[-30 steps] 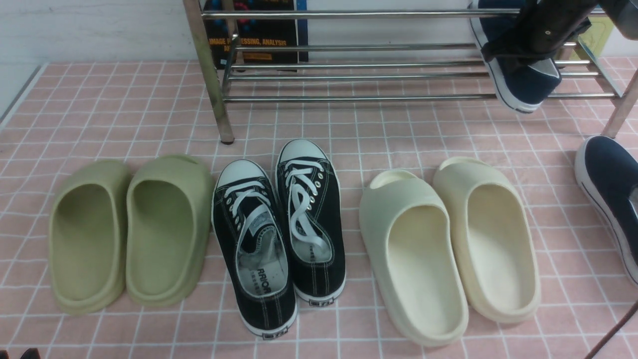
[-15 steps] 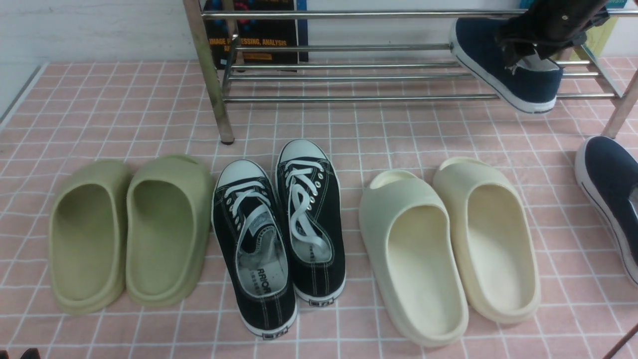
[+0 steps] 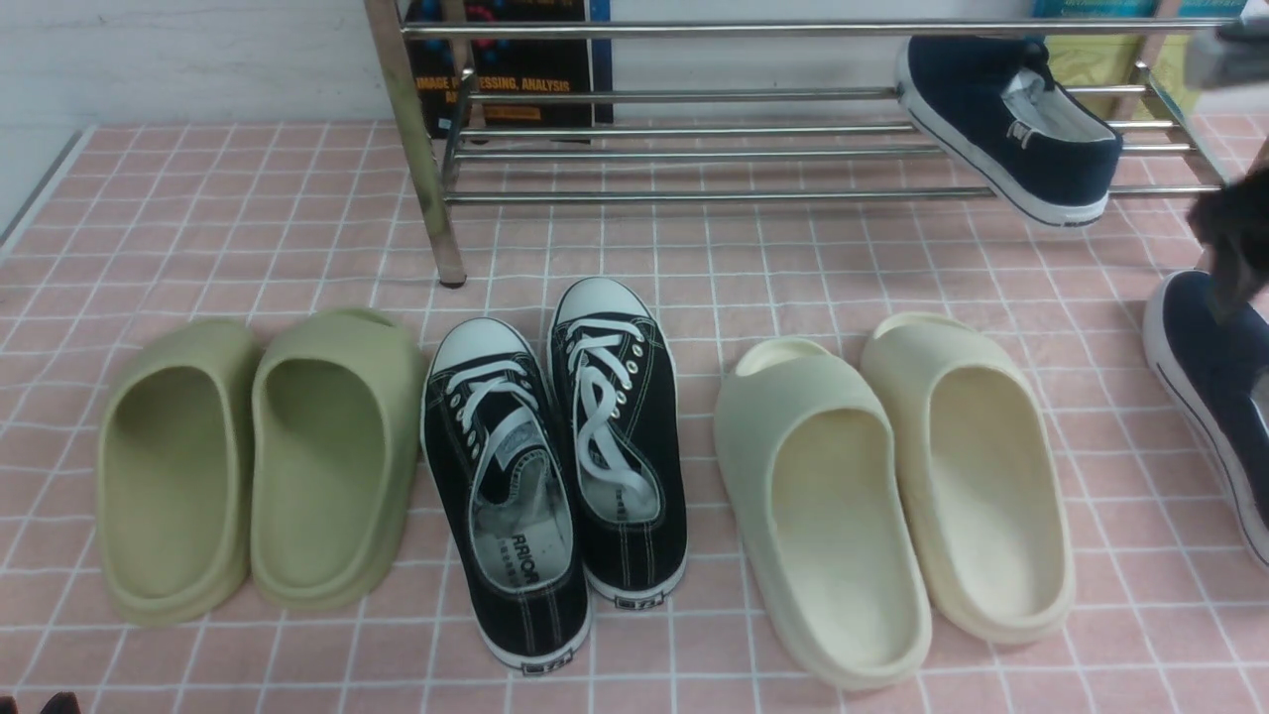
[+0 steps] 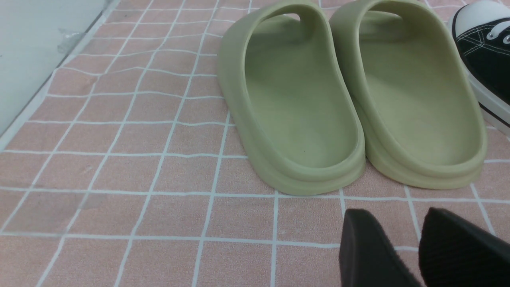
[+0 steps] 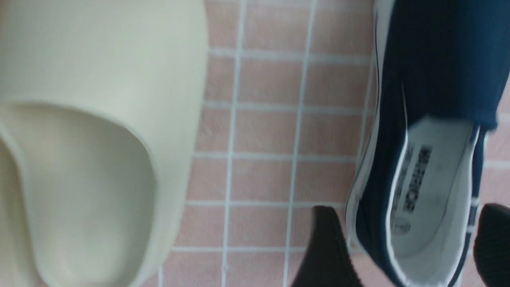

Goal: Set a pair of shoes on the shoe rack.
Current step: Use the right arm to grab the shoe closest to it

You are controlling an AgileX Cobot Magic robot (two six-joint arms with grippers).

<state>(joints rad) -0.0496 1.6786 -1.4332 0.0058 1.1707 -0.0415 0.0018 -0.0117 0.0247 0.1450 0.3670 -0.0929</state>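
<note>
One navy slip-on shoe (image 3: 977,99) lies tilted on the right end of the chrome shoe rack (image 3: 694,152), its heel hanging over the front bar. The second navy shoe (image 3: 1205,367) lies on the pink tiled mat at the far right, partly cut off; it also shows in the right wrist view (image 5: 438,59). My right gripper (image 3: 1229,248), blurred, hovers over it. In the right wrist view this gripper (image 5: 408,209) is open, its fingers straddling the shoe's heel opening. My left gripper (image 4: 392,213) is partly open and empty, low over the mat.
On the mat in front of the rack stand green slides (image 3: 258,456), black lace-up sneakers (image 3: 555,466) and cream slides (image 3: 892,486). A book (image 3: 516,79) leans behind the rack. The cream slide (image 5: 99,119) lies close beside the second navy shoe.
My right gripper let go of the navy shoe on the rack. It moved right and down to above the second navy shoe. The left arm has not moved.
</note>
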